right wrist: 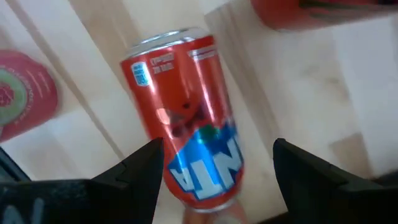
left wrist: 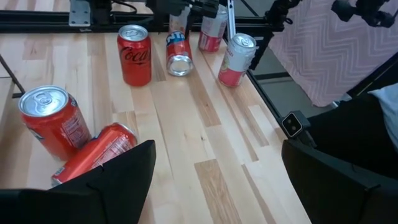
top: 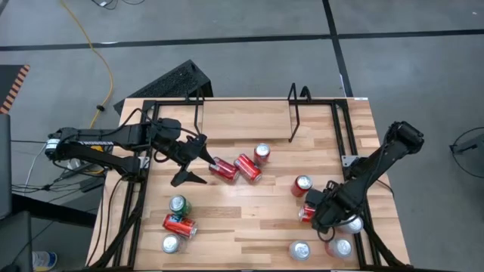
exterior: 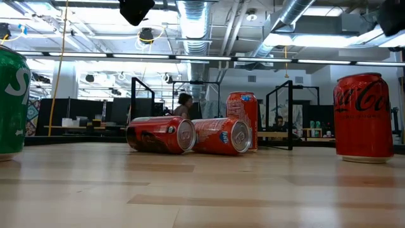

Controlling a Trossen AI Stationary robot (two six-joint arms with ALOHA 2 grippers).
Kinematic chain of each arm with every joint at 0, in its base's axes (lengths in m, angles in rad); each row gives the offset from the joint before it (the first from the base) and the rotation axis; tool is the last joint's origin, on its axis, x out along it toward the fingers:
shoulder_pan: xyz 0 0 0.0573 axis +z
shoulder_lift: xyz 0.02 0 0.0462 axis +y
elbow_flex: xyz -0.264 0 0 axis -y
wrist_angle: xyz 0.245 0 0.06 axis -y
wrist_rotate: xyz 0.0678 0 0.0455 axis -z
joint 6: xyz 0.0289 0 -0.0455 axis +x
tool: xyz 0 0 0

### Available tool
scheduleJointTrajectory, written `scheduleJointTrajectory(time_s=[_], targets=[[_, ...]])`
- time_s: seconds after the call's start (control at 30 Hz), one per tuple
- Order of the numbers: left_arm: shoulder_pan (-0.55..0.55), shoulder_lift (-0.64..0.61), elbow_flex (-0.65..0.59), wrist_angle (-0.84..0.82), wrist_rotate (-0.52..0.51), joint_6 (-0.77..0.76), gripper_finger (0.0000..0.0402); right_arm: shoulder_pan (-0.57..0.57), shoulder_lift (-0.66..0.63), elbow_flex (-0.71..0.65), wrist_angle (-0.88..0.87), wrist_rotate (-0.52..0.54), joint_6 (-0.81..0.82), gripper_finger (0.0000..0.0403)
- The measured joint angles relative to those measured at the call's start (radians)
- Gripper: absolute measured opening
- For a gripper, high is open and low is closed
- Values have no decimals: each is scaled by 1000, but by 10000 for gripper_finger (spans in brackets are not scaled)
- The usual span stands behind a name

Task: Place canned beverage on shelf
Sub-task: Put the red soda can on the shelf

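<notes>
High view: the left tool (top: 195, 168) is spread beside a tipped red can (top: 223, 169) mid-bench; the shelf (top: 246, 113) stands empty at the far edge.

Right wrist view: the right tool (right wrist: 217, 171) is spread around a lying can (right wrist: 186, 112); centring before closing is advised.

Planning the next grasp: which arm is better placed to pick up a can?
Probably right. The right claw is open and straddles a tipped red can. The left claw, also open, sits beside the lying cans.
</notes>
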Motion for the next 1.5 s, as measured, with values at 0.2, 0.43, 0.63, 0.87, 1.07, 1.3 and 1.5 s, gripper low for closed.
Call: scheduleJointTrajectory(time_s=[0.2,0.43,0.63,0.87,1.07,1.3,1.5], targets=[[0,0,0,0,0,0,334,-4,0,-15,37,-18,-22,280],[0,0,0,0,0,0,334,-2,0,-15,35,-15,-22,333],[0,0,0,-1,0,0,334,-2,0,-60,87,-21,-23,362],[0,0,0,-1,0,0,334,-10,0,-140,151,-101,9,346],[0,0,0,-1,0,0,334,-19,-2,-170,170,-115,26,322],[0,0,0,-1,-9,-11,334,-38,-1,-167,169,-128,33,271],[0,0,0,-1,-15,-17,334,-37,2,-98,157,-82,16,246]])
